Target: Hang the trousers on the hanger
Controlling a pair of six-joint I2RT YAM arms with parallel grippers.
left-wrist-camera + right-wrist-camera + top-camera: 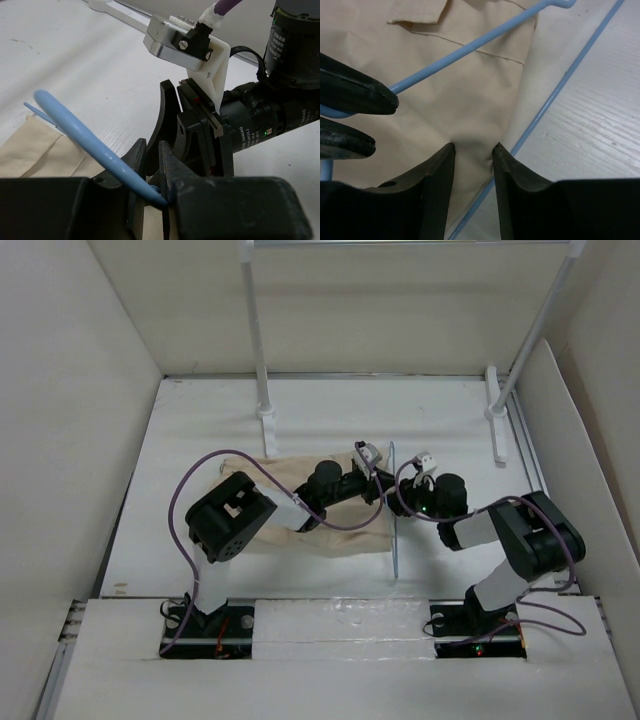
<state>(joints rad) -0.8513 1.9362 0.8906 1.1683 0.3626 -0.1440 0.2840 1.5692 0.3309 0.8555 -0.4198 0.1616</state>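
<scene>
left jaws (152,167) clamp hanger (85,140) | right jaws (472,160) closing on trousers (460,90); rack poles (256,340) behind

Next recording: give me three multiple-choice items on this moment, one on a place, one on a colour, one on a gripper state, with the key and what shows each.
1. Where do the trousers lie?
A. flat on the table, under the left arm
B. draped over the rack's top bar
C. hanging on the hanger

2. What colour is the hanger?
A. red
B. pale blue
C. black

3. What is the left gripper doing?
A. wide open above bare table
B. gripping a rack pole
C. shut on the hanger's wire

Key:
1 A, the top view shows the beige cloth spread on the white table.
2 B, both wrist views show thin light-blue wire.
3 C, the left wrist view shows the wire pinched between its fingers. The right gripper is closing on the edge of the trousers.
</scene>
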